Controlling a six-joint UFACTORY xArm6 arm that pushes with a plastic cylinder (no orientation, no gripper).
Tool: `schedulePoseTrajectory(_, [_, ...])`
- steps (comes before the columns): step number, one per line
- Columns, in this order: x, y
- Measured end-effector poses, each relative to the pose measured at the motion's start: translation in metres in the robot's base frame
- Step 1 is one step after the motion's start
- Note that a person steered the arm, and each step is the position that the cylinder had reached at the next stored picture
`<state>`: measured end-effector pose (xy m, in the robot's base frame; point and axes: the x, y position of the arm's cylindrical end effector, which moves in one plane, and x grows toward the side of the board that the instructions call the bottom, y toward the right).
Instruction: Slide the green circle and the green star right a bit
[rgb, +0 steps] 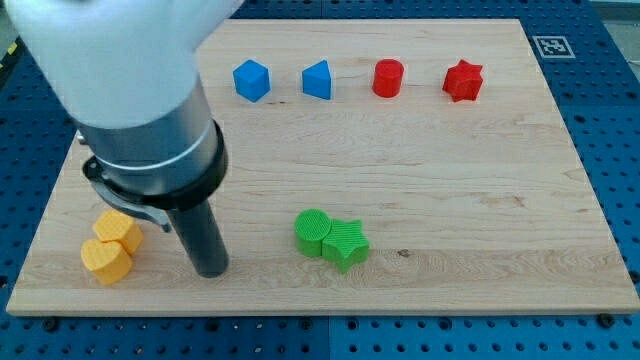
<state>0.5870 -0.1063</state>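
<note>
My tip (210, 270) is resting on the wooden board (420, 150), touching no block and holding nothing, since it is only a bare rod end. Taking the green circle (313, 232) as my landmark: my tip is sitting well to the view's left of it and slightly lower, with open wood lying between us. The green star (346, 244) is pressing against the circle's right side, just a little lower, so the pair is sitting together near the board's bottom edge. Further to the left of the circle, beyond my tip, two yellow-orange blocks are lying close together, the upper yellow block (118, 229) partly hidden behind my arm's housing and the yellow heart (106, 260) below it. Far above the circle, along the board's top, a row is running left to right: a blue cube-like block (251, 80), a blue wedge-like block (317, 80), a red cylinder (388, 78) and a red star (463, 81)
</note>
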Motion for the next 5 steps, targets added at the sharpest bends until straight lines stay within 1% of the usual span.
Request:
schedulePoseTrajectory(2, [0.0,0.036])
schedulePoseTrajectory(3, [-0.01,0.046])
schedulePoseTrajectory(5, [-0.044,0.067])
